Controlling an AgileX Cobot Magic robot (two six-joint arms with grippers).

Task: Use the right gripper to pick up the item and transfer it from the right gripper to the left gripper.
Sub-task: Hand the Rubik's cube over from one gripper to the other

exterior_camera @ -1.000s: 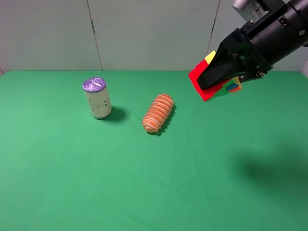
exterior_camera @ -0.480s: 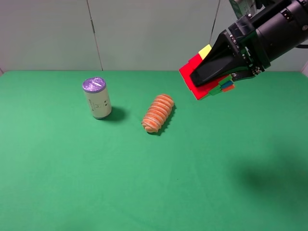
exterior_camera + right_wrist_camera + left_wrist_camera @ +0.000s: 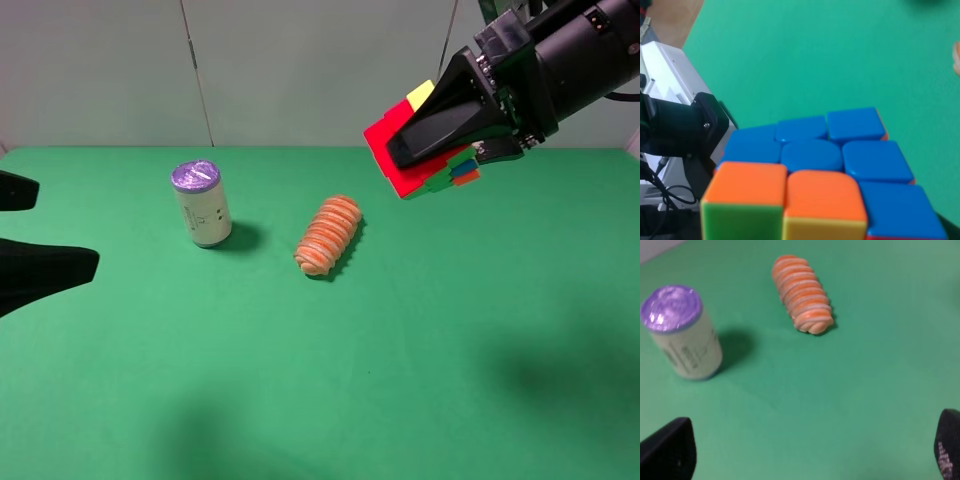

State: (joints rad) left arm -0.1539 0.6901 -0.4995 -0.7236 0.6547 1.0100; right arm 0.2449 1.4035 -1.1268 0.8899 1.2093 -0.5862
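Observation:
My right gripper [image 3: 428, 150] is shut on the multicoloured puzzle cube [image 3: 392, 158] and holds it high in the air at the upper right of the exterior view, red face toward the left. In the right wrist view the cube [image 3: 820, 165] fills the lower middle of the frame with blue and orange squares. My left gripper [image 3: 40, 232] enters at the far left edge, open and empty, well apart from the cube. In the left wrist view only its two dark fingertips [image 3: 667, 450] show, spread wide over the green cloth.
A ribbed orange roll [image 3: 328, 235] lies mid-table and shows in the left wrist view [image 3: 801, 293]. A purple-lidded can [image 3: 200, 203] stands upright to its left, also in the left wrist view [image 3: 681, 331]. Green cloth [image 3: 400, 340] covers the table.
My right gripper has carried the cube up and to the left. My left gripper has come into view at the left edge, casting a new shadow at the front.

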